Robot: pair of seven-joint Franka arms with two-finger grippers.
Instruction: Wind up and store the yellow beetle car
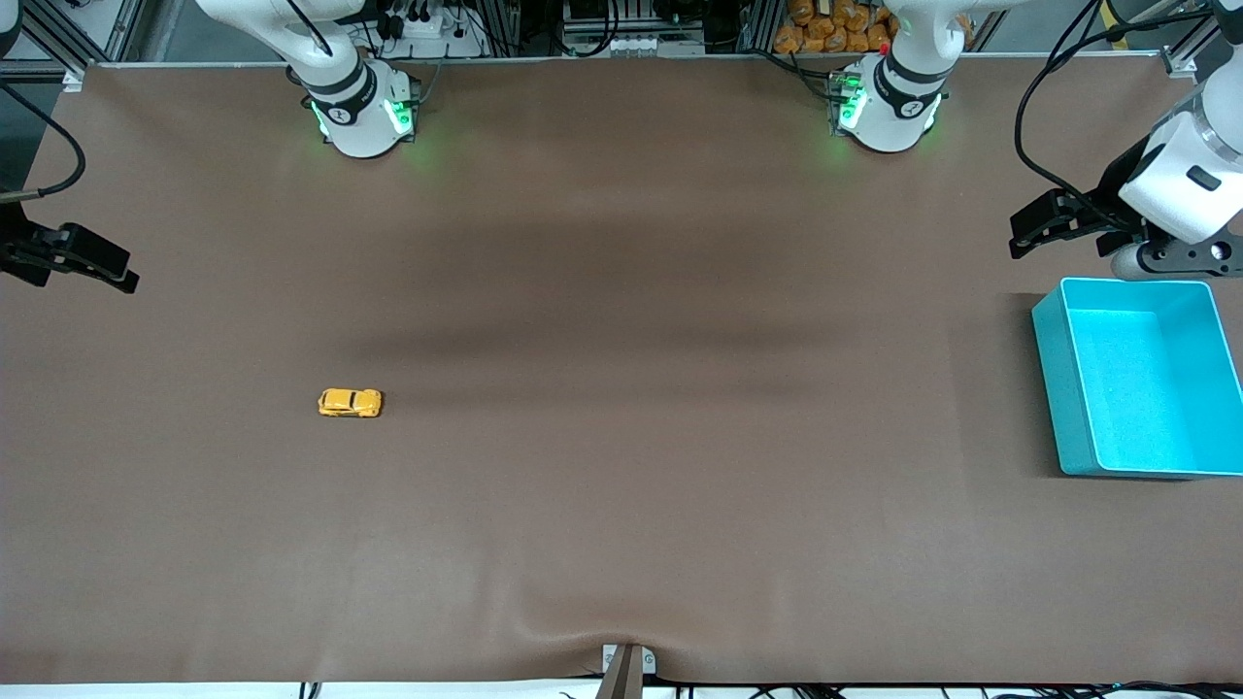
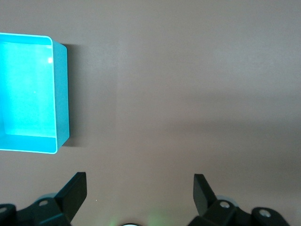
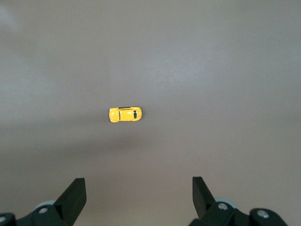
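The small orange-yellow beetle-shaped toy car (image 1: 351, 403) with dark windows stands on its wheels on the brown table covering (image 1: 621, 388), toward the right arm's end of the table and well apart from everything else. No lettering or brand mark can be read on the car or on any other item.

The rectangular teal plastic bin (image 1: 1063, 388) sits at the left arm's end of the table, open side up.

The right gripper (image 1: 121, 280) hangs over the table edge at the right arm's end – its fingers (image 3: 75, 197) stand wide apart and hold nothing. The left gripper (image 1: 1018, 238) hangs over the table beside the bin – its fingers (image 2: 75, 193) are likewise spread and hold nothing.

The right wrist view shows the car (image 3: 125, 114) from above, with its dark windscreen band; the bin does not appear there. The left wrist view shows the bin (image 2: 61, 94) and its bright inner floor, but not the car.
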